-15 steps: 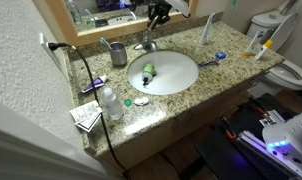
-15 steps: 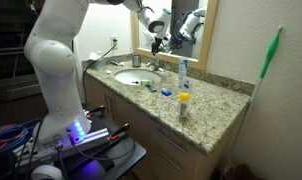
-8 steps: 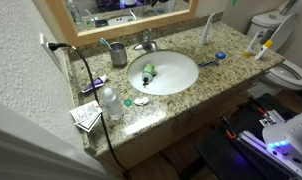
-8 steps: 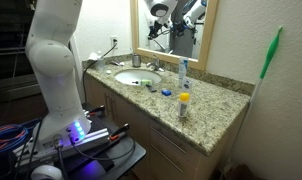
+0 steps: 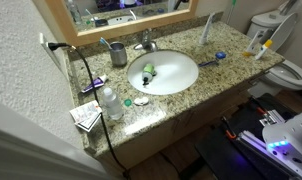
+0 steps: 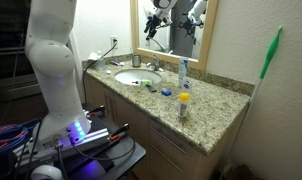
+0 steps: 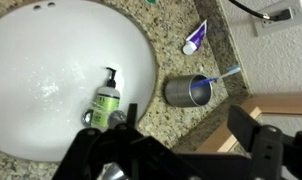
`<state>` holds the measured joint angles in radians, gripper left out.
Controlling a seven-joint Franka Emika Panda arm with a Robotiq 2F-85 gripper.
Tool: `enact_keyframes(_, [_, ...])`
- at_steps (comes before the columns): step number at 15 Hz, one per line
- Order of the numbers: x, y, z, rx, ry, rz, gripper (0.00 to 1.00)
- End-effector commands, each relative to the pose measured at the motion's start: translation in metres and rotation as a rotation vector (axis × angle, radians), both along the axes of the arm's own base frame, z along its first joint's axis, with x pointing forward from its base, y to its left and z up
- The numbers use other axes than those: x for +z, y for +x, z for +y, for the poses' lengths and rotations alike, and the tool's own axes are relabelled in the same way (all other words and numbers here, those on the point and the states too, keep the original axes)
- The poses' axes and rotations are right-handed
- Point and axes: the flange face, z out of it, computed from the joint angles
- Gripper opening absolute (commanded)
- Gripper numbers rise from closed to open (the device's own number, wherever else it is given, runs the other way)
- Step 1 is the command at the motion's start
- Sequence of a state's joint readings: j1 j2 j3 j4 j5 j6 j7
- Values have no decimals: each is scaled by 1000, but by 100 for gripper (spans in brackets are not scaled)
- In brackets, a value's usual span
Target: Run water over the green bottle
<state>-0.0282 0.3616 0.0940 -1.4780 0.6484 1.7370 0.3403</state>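
The green bottle (image 5: 148,72) lies on its side in the white sink basin (image 5: 176,80), dark pump top pointing away from the faucet (image 5: 146,44). From the wrist it shows as the green bottle (image 7: 106,96) with its base by the faucet spout (image 7: 99,118). My gripper (image 6: 156,6) hangs high in front of the mirror, well above the sink. In the wrist view the gripper (image 7: 188,115) is open, its fingers (image 7: 253,135) wide apart with nothing between them. I cannot tell whether water runs.
A metal cup (image 5: 118,54) with a toothbrush stands beside the faucet. A clear bottle with a white cap (image 5: 111,100) and a black cord (image 5: 86,72) are near the counter's end. An orange-topped bottle (image 6: 184,103) and a toilet (image 5: 291,70) are on the far side.
My gripper has lifted from the faucet area up along the mirror, leaving the overhead exterior view, and its jaws have opened. The green bottle has stayed in the basin.
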Motion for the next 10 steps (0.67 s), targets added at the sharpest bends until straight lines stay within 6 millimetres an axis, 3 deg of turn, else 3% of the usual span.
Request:
enact_keyframes(1, [2,-1,1,5,-1,5,99])
enact_keyframes(4, [2,-1,1,3,-2,3,100])
enact_keyframes(6, [-19,-6,10,13,-82,60,100])
enact_keyframes(10, [-69,-36,63,99,-193,140,100])
